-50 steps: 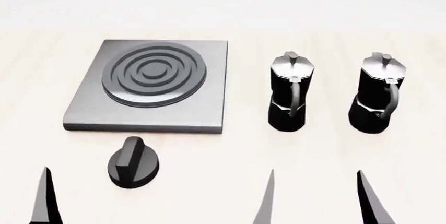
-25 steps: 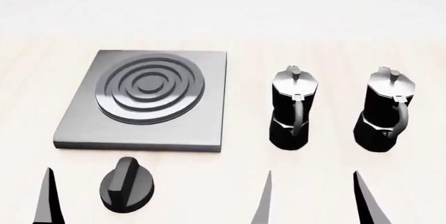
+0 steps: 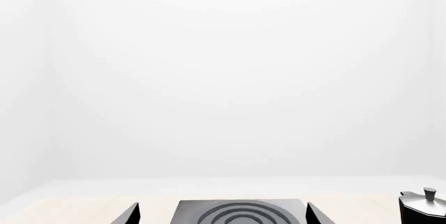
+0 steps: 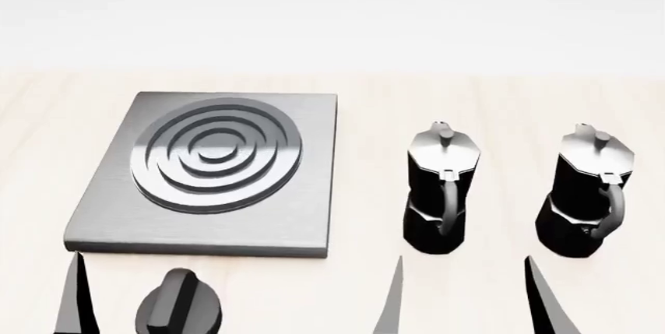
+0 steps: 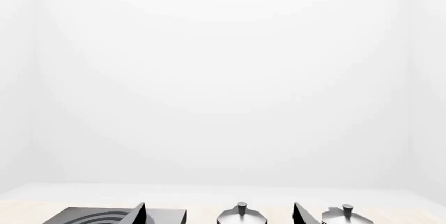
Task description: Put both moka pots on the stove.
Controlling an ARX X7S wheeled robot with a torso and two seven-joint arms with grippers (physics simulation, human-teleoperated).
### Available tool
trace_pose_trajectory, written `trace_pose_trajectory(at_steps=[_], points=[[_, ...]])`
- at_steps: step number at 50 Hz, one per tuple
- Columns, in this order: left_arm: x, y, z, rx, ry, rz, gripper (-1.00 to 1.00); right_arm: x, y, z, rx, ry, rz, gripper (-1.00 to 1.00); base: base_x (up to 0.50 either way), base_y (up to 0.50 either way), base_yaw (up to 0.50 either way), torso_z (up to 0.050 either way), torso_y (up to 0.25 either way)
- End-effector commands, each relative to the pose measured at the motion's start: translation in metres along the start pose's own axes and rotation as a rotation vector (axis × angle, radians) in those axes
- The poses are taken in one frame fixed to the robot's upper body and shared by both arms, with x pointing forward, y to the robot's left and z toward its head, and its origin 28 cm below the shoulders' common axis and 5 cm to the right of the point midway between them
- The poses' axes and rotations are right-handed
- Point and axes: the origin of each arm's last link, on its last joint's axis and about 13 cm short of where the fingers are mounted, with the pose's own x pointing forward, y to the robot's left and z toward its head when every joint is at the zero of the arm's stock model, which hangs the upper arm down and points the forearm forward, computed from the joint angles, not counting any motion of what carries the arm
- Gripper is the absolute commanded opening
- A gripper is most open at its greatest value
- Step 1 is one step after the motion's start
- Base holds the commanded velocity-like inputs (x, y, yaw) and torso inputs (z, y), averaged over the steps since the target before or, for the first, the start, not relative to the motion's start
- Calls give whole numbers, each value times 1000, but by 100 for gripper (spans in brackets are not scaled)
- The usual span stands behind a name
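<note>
I can read no text, label, brand, number or sign from here. The stove (image 4: 311, 217), both moka pots (image 4: 441, 190) (image 4: 588, 194) and the black knob (image 4: 179, 311) carry plain, unmarked surfaces, and the worktop (image 4: 499, 100) shows only pale wood grain.

Our head camera looks steeply down on the tabletop (image 4: 499, 93); both wrist cameras face level, low, sharing the stove (image 4: 208, 174).

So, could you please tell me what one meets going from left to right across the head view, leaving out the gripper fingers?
Stove → nearer-the-stove moka pot → outer moka pot. The black knob overlaps the stove's span, so it is left out.
</note>
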Motion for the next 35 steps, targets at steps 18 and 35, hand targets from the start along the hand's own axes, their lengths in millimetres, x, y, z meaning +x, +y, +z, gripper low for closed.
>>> trace_pose_trajectory(at_steps=[18, 35], points=[[0, -1, -1, 8, -1, -2, 100, -1, 0, -1, 2, -11, 11, 100, 42, 96, 0, 0, 0], [0, -1, -2, 9, 1, -3, 100, 0, 0, -2, 1, -5, -2, 100, 0, 402, 0, 0, 0]])
